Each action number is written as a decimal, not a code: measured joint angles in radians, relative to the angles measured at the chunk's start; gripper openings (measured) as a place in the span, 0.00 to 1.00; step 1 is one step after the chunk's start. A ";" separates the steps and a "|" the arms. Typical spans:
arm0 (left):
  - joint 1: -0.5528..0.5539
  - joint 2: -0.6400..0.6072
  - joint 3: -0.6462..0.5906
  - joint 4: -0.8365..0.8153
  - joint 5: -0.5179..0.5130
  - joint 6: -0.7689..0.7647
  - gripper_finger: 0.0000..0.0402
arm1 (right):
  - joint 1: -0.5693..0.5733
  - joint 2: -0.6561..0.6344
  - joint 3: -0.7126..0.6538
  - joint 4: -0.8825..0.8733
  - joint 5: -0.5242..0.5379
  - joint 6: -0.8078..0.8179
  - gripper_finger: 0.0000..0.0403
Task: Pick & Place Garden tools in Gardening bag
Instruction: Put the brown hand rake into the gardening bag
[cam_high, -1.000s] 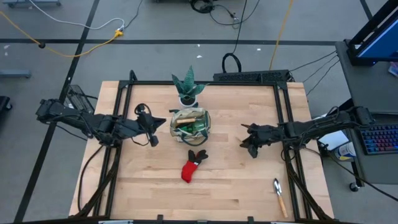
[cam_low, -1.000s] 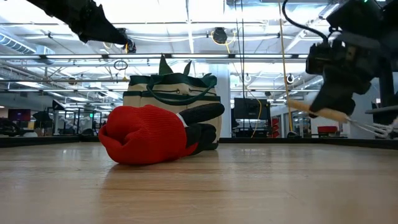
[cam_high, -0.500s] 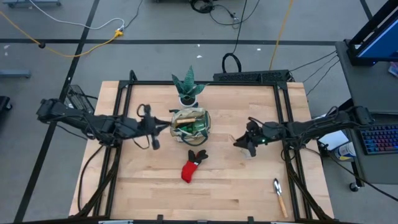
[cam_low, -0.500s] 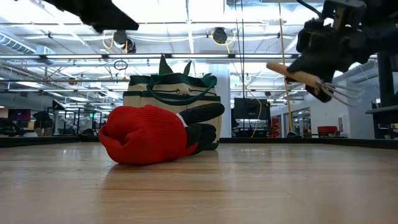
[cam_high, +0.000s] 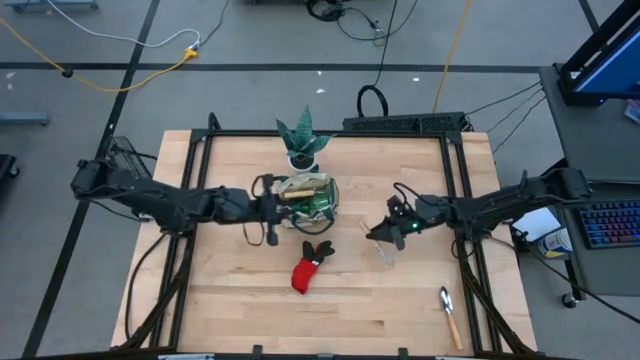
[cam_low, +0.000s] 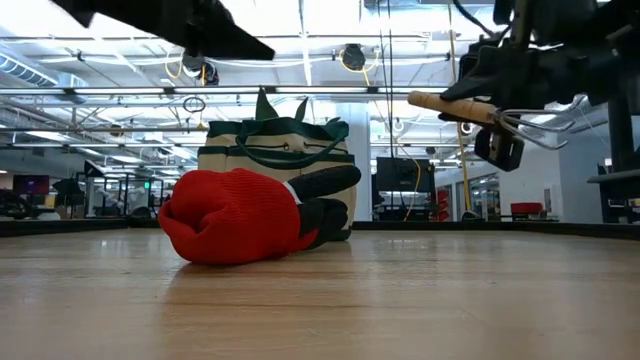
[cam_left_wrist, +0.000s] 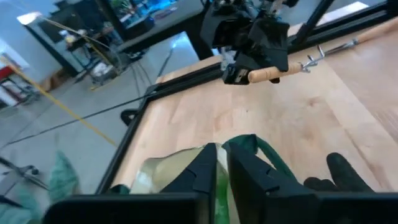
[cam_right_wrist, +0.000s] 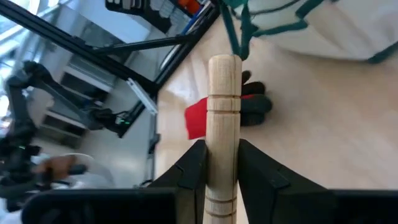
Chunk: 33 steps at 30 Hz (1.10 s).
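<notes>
The gardening bag, beige with green handles, stands at the table's middle back with tools in it. My left gripper hovers shut at the bag's left rim and, in the low view, well above its top. Its fingertips point over the green handle. My right gripper is to the right of the bag, shut on a wooden-handled fork. A red-and-black glove lies in front of the bag. A trowel lies at the near right. My right gripper pinches the fork's wooden handle between its two fingers, back from the free end. That rounded end juts out past the fingers toward the bag. The fork hangs about level, clear of the table, its metal tines pointing away from the bag.
A spiky green plant in a white pot stands just behind the bag. Black frame rails run along the table's left, right and far edges. Bare wood lies between the glove and the trowel.
My left gripper has moved toward the table's right, up to the bag's left rim, rolling as it went. My right gripper has moved toward the bag and risen a little. It has tipped the fork from slanting downward to about level.
</notes>
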 joint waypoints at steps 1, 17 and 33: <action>0.010 0.015 0.010 -0.001 0.022 0.002 0.14 | -0.005 0.015 0.000 0.020 -0.011 0.015 0.15; 0.089 0.363 0.318 -0.071 0.329 0.196 0.39 | -0.070 0.235 0.101 0.184 -0.217 0.072 0.15; 0.087 0.481 0.472 -0.213 0.517 0.272 0.40 | -0.121 0.334 0.185 0.179 -0.317 0.040 0.16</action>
